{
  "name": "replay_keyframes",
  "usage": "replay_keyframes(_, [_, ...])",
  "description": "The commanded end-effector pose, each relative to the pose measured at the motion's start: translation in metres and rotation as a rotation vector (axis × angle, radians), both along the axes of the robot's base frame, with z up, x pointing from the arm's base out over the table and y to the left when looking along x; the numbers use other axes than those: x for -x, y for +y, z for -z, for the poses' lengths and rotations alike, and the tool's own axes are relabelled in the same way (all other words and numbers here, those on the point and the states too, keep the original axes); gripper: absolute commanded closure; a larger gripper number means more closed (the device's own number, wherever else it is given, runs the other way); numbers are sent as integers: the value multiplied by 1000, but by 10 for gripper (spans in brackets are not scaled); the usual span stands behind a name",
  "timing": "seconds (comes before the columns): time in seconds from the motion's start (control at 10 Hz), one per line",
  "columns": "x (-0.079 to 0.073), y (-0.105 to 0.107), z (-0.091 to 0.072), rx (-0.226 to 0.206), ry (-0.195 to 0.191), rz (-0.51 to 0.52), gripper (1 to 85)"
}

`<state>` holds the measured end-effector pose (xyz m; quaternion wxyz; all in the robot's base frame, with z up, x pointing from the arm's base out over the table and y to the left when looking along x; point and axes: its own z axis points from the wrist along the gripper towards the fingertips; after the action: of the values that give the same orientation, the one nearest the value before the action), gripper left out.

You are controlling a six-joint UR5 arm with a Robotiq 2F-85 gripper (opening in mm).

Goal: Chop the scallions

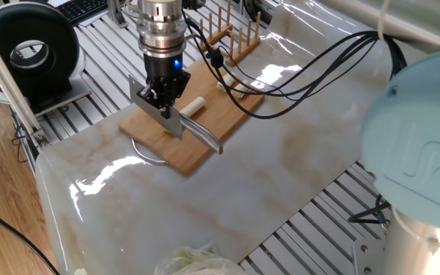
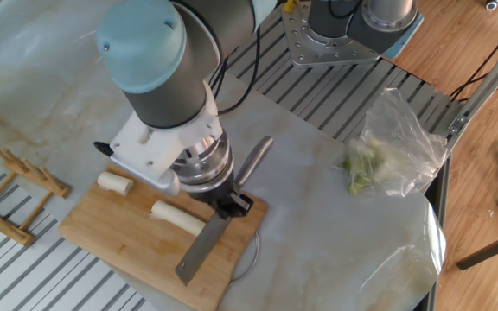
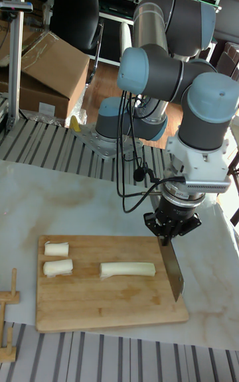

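A wooden cutting board [image 1: 193,149] [image 2: 128,250] [image 3: 99,302] lies on the marble sheet. The scallions are on it: a long pale stalk [image 3: 127,269] [image 2: 178,218] [image 1: 192,105] and two short chunks [image 3: 56,248] [image 3: 58,266], one of them also in the other fixed view as a chunk [image 2: 115,182]. My gripper [image 1: 163,95] [image 2: 227,205] [image 3: 171,226] is shut on a knife. The knife blade [image 3: 172,269] [image 2: 201,250] points down at the board just past the stalk's end, apart from it. The knife handle [image 2: 253,160] [image 1: 205,137] sticks out the other side.
A wooden peg rack [image 1: 231,30] [image 2: 15,186] stands beyond the board. A clear plastic bag of leafy greens [image 2: 387,147] lies on the sheet's far side. A metal wire loop [image 1: 143,153] pokes out under the board. Black cables [image 1: 319,69] hang over the table.
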<state>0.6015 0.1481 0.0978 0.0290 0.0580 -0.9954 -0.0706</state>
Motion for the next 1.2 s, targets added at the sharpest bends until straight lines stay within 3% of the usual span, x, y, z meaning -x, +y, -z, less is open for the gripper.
replay_keyframes(0.0, [-9,-1,13,3,-19,-10,843])
replay_keyframes(0.5, [-24,-1,18,-4,-64,13,843])
replay_keyframes(1.1, [-29,-7,23,10,-74,14,843])
